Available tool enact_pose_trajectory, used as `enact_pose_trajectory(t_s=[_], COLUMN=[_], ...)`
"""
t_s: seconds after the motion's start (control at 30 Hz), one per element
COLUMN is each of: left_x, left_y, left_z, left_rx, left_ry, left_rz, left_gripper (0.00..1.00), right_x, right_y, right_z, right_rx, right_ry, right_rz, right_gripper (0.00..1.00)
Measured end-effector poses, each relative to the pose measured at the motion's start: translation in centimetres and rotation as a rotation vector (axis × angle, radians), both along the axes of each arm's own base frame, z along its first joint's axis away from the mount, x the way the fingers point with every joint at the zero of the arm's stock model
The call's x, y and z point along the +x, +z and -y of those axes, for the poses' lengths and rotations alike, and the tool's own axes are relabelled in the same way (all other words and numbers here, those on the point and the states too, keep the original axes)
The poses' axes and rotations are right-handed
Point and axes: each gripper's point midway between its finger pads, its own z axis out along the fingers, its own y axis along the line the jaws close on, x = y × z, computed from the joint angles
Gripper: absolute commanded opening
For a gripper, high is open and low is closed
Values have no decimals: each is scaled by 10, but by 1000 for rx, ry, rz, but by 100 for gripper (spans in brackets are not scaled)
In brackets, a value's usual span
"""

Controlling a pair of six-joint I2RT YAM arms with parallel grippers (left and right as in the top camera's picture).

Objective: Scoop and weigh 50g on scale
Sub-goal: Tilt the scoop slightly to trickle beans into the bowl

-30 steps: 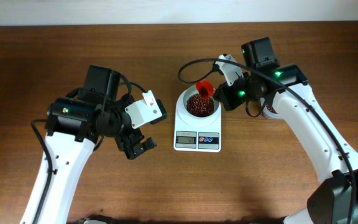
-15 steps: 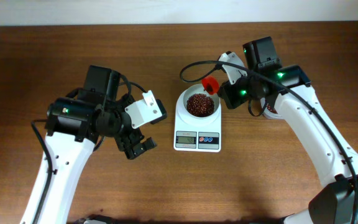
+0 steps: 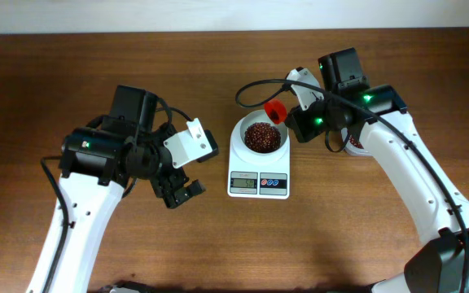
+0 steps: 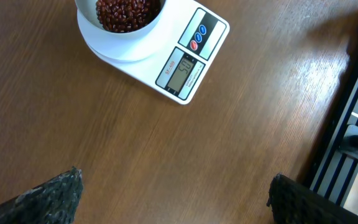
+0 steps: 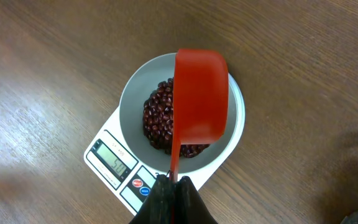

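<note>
Overhead looks straight down on the whole tabletop (image 3: 316, 244); both wrist views (much closer) look down on the scale (image 3: 259, 160), shared by all.

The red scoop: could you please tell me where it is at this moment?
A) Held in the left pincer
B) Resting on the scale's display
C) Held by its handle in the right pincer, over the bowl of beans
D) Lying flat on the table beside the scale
C: the right wrist view shows the right pincer shut on the handle of the red scoop, which hangs over the white bowl of beans on the scale.
</note>
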Motion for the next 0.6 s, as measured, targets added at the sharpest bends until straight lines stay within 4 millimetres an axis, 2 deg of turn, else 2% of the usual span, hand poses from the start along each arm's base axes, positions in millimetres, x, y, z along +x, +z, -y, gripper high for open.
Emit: enact_pose_trajectory(t_s=[0.6], left_x=[0], left_y=[0], left_z=[0], left_rx=[0], left_ry=[0], left_rz=[0], left_gripper=[99], right_x=[-7], right_y=[5], right_z=[-13], right_rx=[93], right_ry=[-6], right_rz=[-53], right_gripper=[4])
